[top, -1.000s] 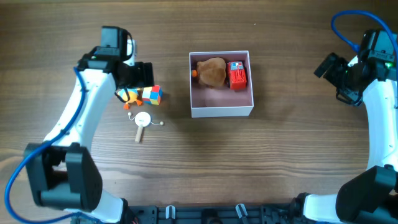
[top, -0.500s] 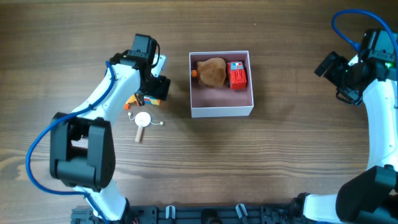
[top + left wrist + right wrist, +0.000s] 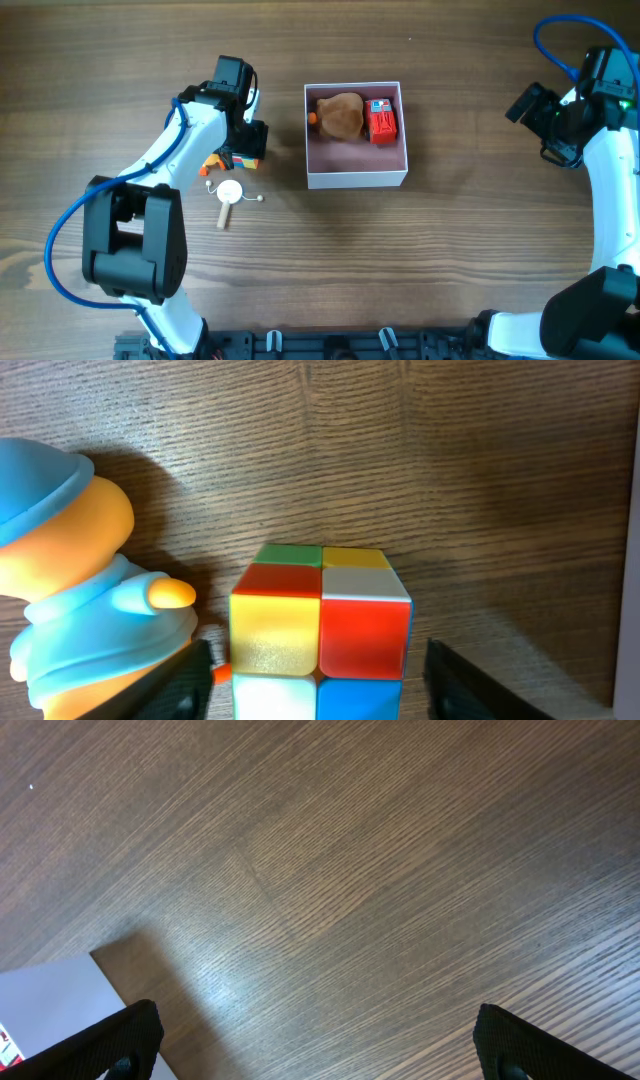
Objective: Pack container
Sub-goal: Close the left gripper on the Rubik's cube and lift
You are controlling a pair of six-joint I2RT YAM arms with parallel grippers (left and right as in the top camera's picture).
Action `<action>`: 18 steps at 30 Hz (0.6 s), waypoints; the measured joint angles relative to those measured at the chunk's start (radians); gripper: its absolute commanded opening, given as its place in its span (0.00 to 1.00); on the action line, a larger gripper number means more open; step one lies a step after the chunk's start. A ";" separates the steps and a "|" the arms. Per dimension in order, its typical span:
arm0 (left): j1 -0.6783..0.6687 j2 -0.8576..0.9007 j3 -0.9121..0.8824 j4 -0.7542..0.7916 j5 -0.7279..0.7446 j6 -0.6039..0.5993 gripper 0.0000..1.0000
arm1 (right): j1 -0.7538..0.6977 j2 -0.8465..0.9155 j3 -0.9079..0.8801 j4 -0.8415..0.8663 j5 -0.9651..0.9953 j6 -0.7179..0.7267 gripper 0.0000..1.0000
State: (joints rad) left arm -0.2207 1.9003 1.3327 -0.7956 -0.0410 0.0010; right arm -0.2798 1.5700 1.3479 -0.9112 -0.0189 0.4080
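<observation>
The left gripper (image 3: 317, 665) is straddling the cube (image 3: 320, 622), jaws part-open, not touching it. The container (image 3: 357, 178) is sitting nearby, near the table's (image 3: 300, 285) middle.

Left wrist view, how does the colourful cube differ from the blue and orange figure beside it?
The cube is boxy, tiled in red, yellow, green, white and blue; the figure is rounded, in orange and light blue. The cube lies between the fingers of the left claw; the figure lies beside them. Both rest on the table.
</observation>
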 measured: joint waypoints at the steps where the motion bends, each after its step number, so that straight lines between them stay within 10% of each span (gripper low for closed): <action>1: 0.000 0.000 0.000 0.000 0.000 -0.003 0.72 | 0.000 0.000 0.000 0.000 0.000 0.000 1.00; 18: 0.000 0.027 0.000 -0.013 0.000 -0.006 0.57 | 0.000 0.000 0.000 0.008 -0.003 0.000 1.00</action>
State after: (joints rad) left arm -0.2207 1.9270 1.3327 -0.8082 -0.0410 -0.0055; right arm -0.2798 1.5700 1.3479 -0.9028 -0.0223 0.4076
